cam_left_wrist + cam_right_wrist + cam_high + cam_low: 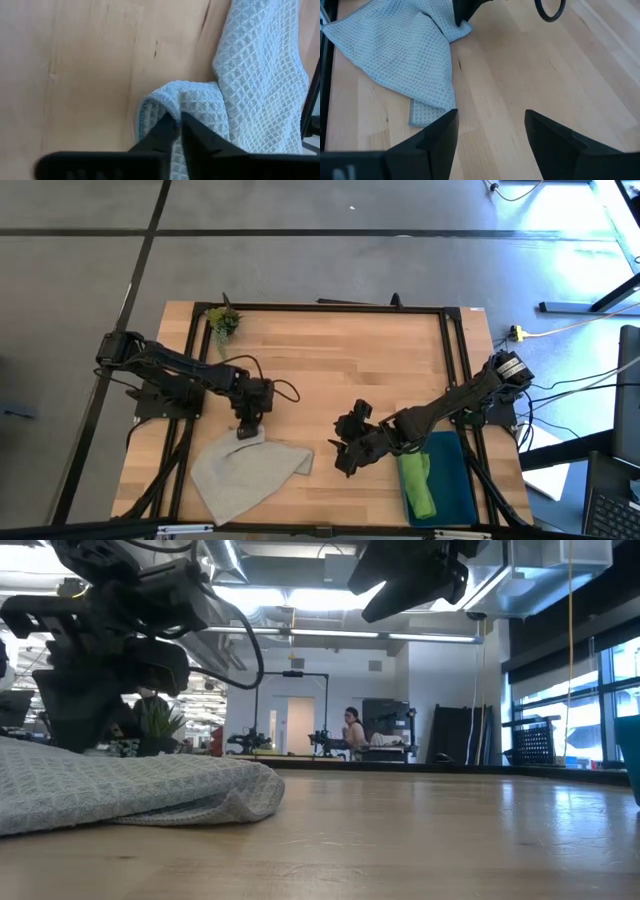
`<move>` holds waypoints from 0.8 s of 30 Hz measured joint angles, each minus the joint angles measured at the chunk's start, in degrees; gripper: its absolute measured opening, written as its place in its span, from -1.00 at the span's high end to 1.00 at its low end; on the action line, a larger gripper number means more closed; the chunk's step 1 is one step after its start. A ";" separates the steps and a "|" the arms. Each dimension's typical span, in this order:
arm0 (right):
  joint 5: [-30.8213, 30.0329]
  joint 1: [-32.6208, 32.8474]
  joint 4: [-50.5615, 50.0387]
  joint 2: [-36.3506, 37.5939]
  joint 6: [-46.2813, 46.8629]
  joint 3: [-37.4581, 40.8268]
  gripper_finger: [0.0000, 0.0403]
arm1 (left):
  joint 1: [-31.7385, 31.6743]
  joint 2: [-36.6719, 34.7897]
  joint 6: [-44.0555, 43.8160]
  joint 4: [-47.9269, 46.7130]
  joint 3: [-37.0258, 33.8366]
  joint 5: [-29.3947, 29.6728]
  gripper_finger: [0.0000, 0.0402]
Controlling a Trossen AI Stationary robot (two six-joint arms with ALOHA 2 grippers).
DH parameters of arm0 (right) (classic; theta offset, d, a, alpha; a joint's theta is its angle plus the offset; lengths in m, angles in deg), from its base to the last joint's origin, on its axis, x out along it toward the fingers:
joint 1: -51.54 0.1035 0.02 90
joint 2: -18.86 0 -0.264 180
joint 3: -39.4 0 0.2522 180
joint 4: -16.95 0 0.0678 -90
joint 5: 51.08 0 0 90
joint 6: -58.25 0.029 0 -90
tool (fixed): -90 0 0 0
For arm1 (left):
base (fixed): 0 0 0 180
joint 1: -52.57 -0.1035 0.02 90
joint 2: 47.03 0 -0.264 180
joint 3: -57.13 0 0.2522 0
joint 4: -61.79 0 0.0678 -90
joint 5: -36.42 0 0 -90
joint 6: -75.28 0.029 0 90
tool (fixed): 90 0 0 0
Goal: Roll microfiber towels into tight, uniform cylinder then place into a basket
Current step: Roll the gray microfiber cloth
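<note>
grey towel (pixel 260 100) pinched by left tool (pixel 177 131)

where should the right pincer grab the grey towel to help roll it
Take the grey towel at its free corner nearest the right pincer, coming straight down. That corner lies flat and clear, and the left pincer already pinches the opposite corner.

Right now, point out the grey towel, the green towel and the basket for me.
grey towel (pixel 245 470), high view, middle of the cloth.
green towel (pixel 417 483), high view, middle of the roll.
basket (pixel 458 480), high view, bare floor beside the roll.
</note>
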 joint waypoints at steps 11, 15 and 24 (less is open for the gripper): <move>-0.02 0.00 0.07 0.04 0.00 0.00 -0.13 | 0.07 -0.33 6.73 -12.81 11.71 2.33 0.99; -0.49 0.02 0.09 0.04 -0.02 0.00 -0.13 | 0.05 -0.33 10.72 -27.39 20.65 11.50 1.00; -5.95 -0.80 2.27 -2.31 -3.26 0.01 -0.13 | 1.30 -0.35 13.86 -45.36 35.26 17.77 1.00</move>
